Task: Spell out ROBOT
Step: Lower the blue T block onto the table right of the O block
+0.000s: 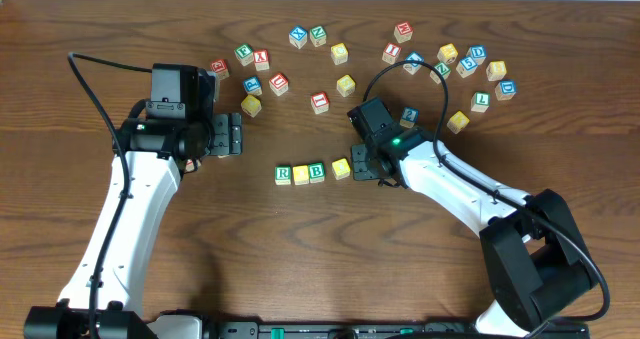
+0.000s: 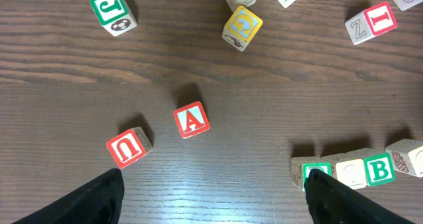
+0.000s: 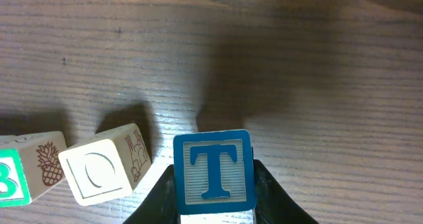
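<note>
A row of letter blocks lies mid-table: green R [image 1: 283,174], yellow O [image 1: 300,175], green B [image 1: 317,172] and a second yellow O [image 1: 341,168]. My right gripper [image 1: 372,166] is just right of that last O and shut on a blue T block [image 3: 214,173]. In the right wrist view the T sits right of the O [image 3: 99,172], with a small gap, and the B [image 3: 10,178] is at the left edge. My left gripper [image 1: 232,136] is open and empty up and left of the row. Its view shows the row at the right [image 2: 379,169].
Several loose letter blocks are scattered along the back of the table [image 1: 400,54], from left of centre to the far right. In the left wrist view a red A [image 2: 192,119] and a red U [image 2: 127,147] lie ahead of the open left fingers [image 2: 215,204].
</note>
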Action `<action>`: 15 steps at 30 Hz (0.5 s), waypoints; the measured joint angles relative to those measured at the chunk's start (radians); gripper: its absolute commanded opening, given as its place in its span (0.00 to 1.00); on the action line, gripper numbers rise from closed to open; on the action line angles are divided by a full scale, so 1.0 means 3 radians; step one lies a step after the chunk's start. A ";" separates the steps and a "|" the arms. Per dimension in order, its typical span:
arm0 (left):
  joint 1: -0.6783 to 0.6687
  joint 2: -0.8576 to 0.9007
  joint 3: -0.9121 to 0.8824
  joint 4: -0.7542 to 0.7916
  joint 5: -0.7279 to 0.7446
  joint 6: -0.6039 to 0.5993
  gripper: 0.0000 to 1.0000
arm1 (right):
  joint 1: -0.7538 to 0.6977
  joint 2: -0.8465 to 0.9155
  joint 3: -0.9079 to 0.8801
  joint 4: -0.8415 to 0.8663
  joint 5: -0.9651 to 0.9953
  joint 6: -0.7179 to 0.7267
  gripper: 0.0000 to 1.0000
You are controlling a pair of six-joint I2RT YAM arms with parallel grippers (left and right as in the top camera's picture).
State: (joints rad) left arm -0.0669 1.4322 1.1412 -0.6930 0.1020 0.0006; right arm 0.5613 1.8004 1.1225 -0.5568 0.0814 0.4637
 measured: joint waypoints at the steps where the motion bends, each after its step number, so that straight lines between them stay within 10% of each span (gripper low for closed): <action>1: 0.0000 0.0000 0.0000 0.0000 0.0000 0.0000 0.86 | 0.0000 0.0000 0.0000 0.0006 0.0000 0.0000 0.19; 15: 0.0000 0.0000 0.0000 0.0000 0.0000 0.0000 0.86 | 0.0097 0.0000 -0.0094 0.0198 0.0000 0.0011 0.19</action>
State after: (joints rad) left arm -0.0669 1.4322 1.1412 -0.6930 0.1020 0.0006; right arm 0.5903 1.8004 1.0943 -0.4973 0.0814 0.4671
